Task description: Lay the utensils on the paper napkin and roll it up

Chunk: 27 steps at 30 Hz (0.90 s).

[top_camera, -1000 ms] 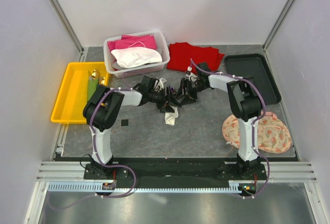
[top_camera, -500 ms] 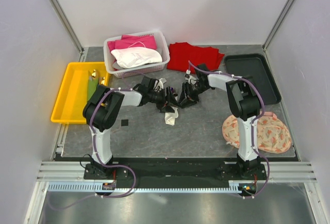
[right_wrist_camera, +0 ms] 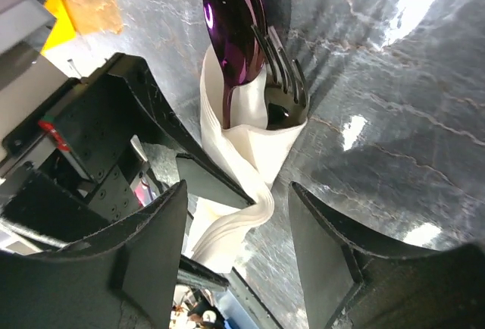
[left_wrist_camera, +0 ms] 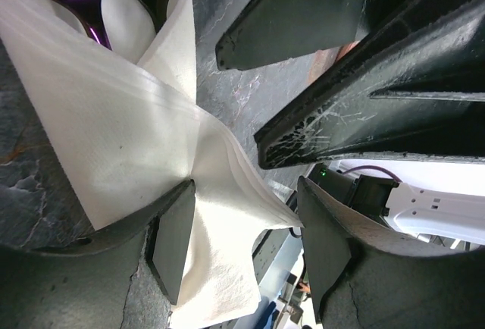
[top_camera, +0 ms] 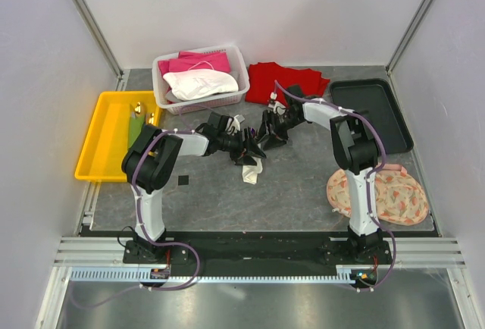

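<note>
At the middle of the grey mottled tabletop (top_camera: pixel 303 185), starting from the left, the left pincer (left_wrist_camera: pixel 242 227) sits low with its fingers spread. The thin off-white paper napkin (left_wrist_camera: pixel 129 139) runs slantwise through the gap. One fold brushes the inner face of one finger, and the other finger stands clear of the paper, so nothing looks clamped. The napkin is already wrapped into a loose cone, pinched to a twist where it crosses that gap.

Out of the cone's open mouth poke the utensils: a glossy purple spoon (right_wrist_camera: pixel 231 26) and a dark, shiny fork (right_wrist_camera: pixel 282 79), side by side with their heads outward.

On the right, the right pincer (right_wrist_camera: pixel 236 192) is spread as well and holds nothing. From its own camera the bundle lies straight ahead. Its long axis is in line with the gap, the twisted tail is nearest and the utensil heads are at the far end.

I judge the left arm the closer of the two. Any tightening of the roll depends on that tail, which lies between the right fingers.
</note>
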Tool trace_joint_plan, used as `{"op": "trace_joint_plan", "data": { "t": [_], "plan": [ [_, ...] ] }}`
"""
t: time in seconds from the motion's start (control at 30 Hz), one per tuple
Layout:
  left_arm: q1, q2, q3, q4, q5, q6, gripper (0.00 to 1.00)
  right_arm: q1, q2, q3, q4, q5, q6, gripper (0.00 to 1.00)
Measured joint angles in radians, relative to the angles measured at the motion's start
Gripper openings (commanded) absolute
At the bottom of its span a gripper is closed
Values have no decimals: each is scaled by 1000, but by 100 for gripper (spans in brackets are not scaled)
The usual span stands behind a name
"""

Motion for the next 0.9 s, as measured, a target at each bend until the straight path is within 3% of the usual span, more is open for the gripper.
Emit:
{"op": "trace_joint_plan", "data": {
  "t": [0.3, 0.5, 0.8, 0.9],
  "plan": [
    [0, -1, -2, 0, 2, 2, 64, 48, 28, 34, -97, 23, -75, 58],
    [0, -2, -6, 6, 0, 2, 61, 48, 28, 31, -158, 42, -137, 42],
    [0, -3, -35, 58, 1, -2, 55, 36, 42, -1, -162, 19, -178, 2],
    [0, -4, -46, 82, 0, -4, 53, 34, 49, -2, -154, 7, -180, 0]
  ]
}}
